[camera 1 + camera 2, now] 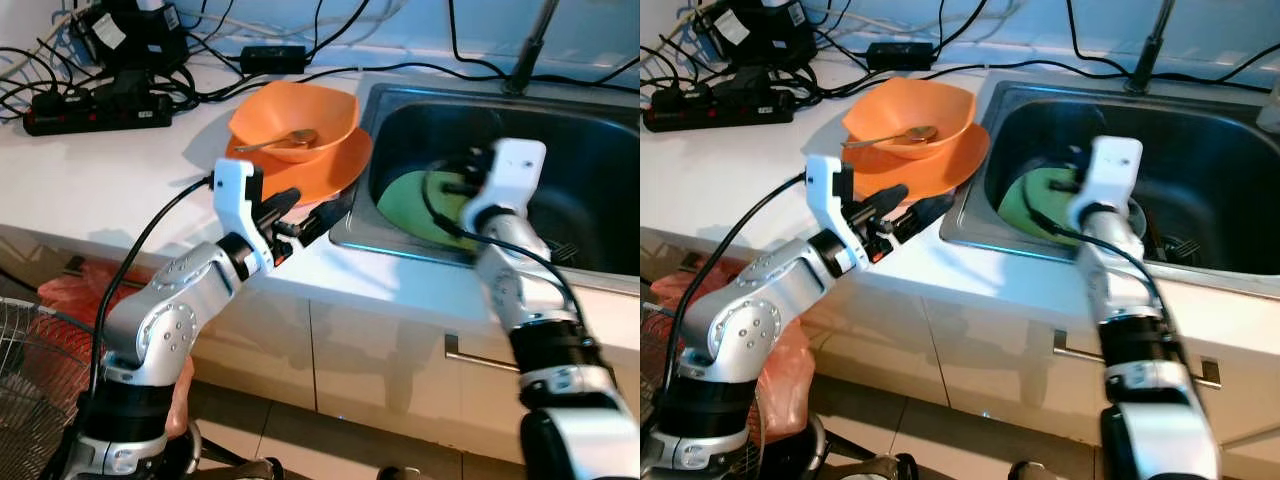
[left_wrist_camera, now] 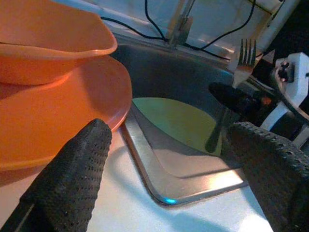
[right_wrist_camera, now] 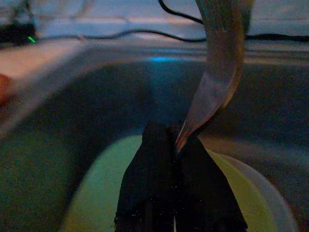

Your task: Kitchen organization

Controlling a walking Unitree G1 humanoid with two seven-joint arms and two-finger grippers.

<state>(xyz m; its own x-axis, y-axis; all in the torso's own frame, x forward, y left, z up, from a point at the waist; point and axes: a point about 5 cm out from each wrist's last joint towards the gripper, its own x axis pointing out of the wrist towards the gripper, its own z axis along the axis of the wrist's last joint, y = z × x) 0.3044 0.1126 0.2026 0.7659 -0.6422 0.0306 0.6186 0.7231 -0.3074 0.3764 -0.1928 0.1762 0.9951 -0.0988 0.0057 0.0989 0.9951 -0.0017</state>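
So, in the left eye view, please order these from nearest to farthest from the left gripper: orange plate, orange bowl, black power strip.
From the left gripper:
1. Orange plate, at the fingertips, by the sink edge.
2. Orange bowl, on the plate, behind.
3. Black power strip, at the counter's far left.

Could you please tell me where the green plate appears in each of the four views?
Left eye view: green plate lies in the sink, centre-right, at the right arm's tip.
Right eye view: centre, in the sink's left part.
Left wrist view: beyond the open left gripper.
Right wrist view: beneath the right gripper, shut on the fork.
Shared landmark: the sink.
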